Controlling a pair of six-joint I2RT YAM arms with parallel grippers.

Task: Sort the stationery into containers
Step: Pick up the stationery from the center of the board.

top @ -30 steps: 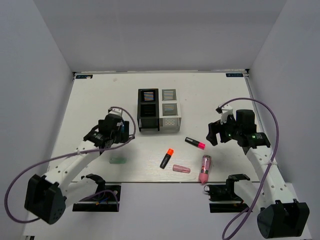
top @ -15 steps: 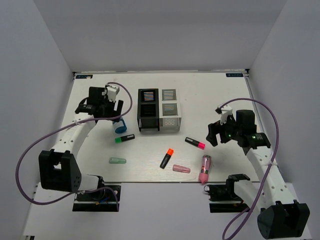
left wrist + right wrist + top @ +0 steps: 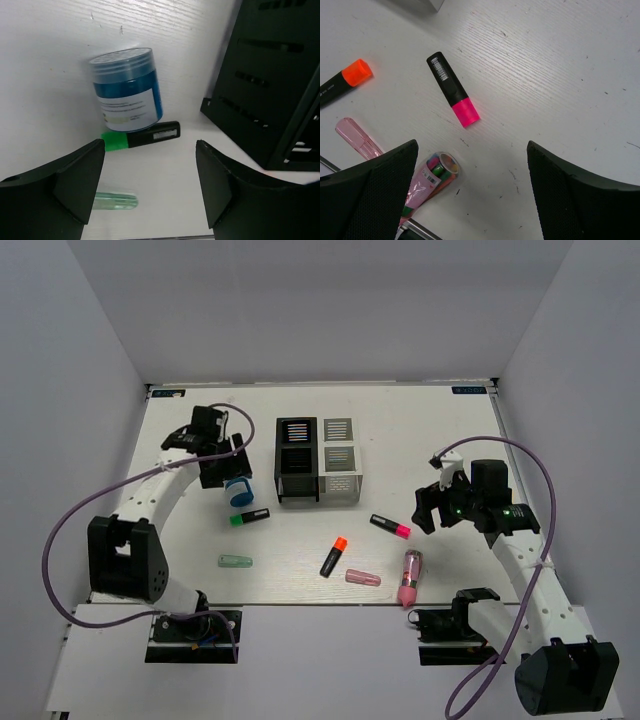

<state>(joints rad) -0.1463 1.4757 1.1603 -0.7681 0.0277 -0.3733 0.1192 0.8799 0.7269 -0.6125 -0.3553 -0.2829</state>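
Note:
My left gripper (image 3: 222,472) is open and empty, hovering just left of the blue-white jar. In the left wrist view the jar lies on its side with the green-capped highlighter (image 3: 140,136) lying against it, a pale green capsule (image 3: 115,201) nearer, and the black box (image 3: 275,85) to the right; my jaws (image 3: 150,195) stand wide apart. My right gripper (image 3: 428,508) is open and empty above the pink-capped highlighter (image 3: 453,90) and the pink-clear tube (image 3: 430,182). The black box (image 3: 297,460) and white-grey box (image 3: 340,465) adjoin at the table's middle.
An orange-capped highlighter (image 3: 334,556) and a pink capsule (image 3: 362,578) lie near the front edge, with the pale green capsule (image 3: 234,561) at front left. White walls close in the table on three sides.
My left arm swung from the front-left area back toward the far left, uncovering the jar and green-capped highlighter, then settled beside the jar. The right arm has not moved.

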